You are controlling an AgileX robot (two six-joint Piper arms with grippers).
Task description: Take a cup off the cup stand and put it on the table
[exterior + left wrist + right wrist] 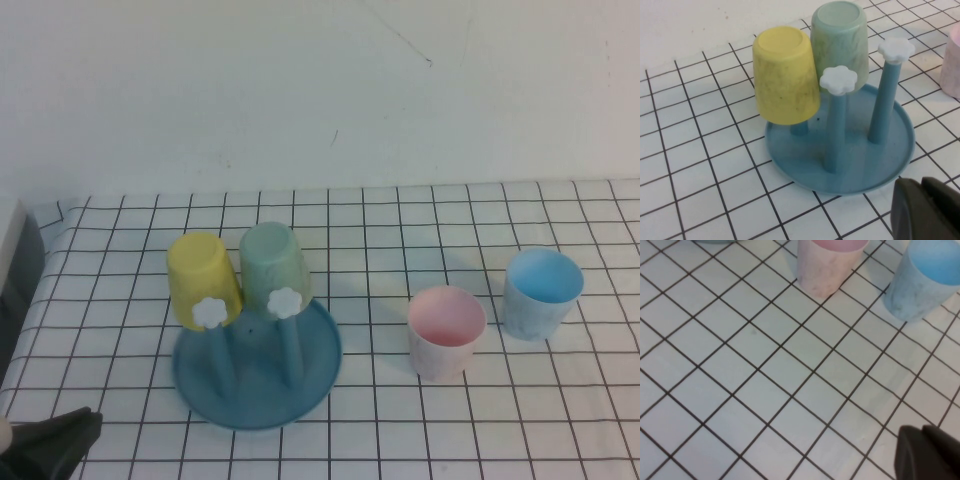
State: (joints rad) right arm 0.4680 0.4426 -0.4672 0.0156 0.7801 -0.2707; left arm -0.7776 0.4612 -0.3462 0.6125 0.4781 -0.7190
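Both of my claws are raised well above the surface. My left claw [55, 438] shows as a dark shape at the near left corner of the surface [400, 430], short of the cup stand [257, 375] and touching nothing; I cannot tell whether it is apart or together. My right claw [930, 452] appears only in its own wrist view as a dark tip over bare grid squares, and there too I cannot tell its state.

On the surface, the pink cup [446, 331] stands upright, mouth up, off the stand and to its right, with a clear strip of grid between them. Just right of it and slightly farther back stands the light blue cup [541, 292], close but apart from it.

On the stand, the yellow cup [204, 280] and the pale green cup [274, 268] hang upside down on the far pegs, side by side. Two near pegs with white flower knobs [839, 80] stand bare.

Open grid lies in front of the pink and blue cups toward the near edge, and behind them up to the white wall [320, 90].
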